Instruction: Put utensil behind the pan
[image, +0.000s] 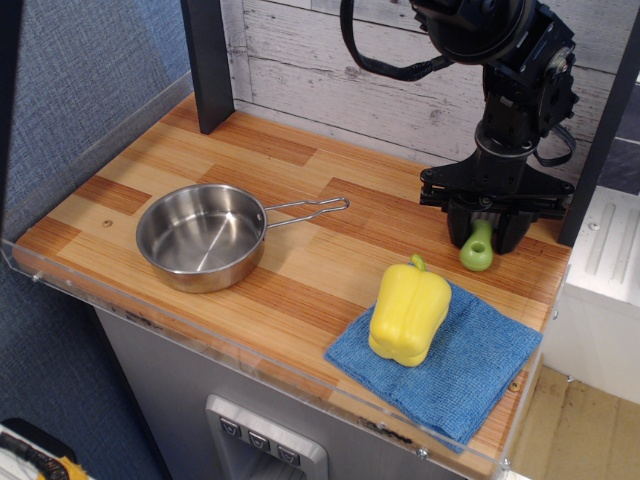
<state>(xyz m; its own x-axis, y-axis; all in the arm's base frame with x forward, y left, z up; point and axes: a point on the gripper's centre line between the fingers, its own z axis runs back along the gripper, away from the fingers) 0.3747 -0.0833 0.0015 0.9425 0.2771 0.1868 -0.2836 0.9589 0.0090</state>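
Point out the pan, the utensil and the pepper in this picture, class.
pan (198, 238): the only view, on the bowl's shiny inside.
utensil (478, 250): the only view, on the green handle below the jaws.
pepper (408, 312): the only view, on its yellow side.

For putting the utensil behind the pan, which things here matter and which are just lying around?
Part of the job:
utensil
pan
claw, closed around the utensil

Just lying about:
yellow bell pepper
blue cloth
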